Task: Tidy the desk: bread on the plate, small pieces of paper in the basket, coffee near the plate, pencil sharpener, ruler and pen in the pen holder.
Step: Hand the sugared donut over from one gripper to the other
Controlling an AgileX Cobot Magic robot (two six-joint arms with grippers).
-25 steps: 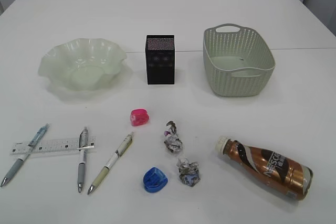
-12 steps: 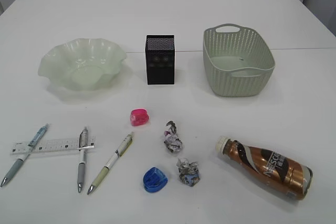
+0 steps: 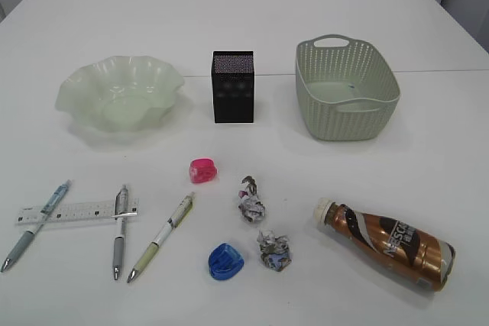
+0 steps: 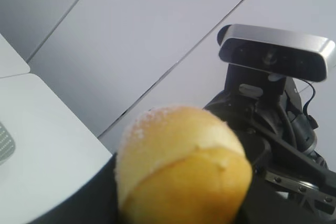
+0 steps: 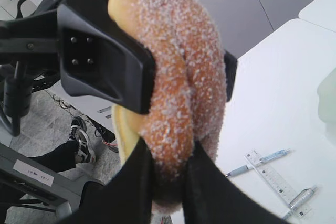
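Both grippers are pinching the bread (image 5: 173,87), filling the right wrist view's centre off the desk (image 3: 252,28), likely handing it over for the plate (image 3: 76,101) at upper left.

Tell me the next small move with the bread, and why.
Probably open the right hand and let go. Both hands clamp the bread in mid-air: the right hand's fingers from below, the left hand across its sides. The plate sits empty on the left side of the desk, so the left hand seems best placed to carry the bread there.
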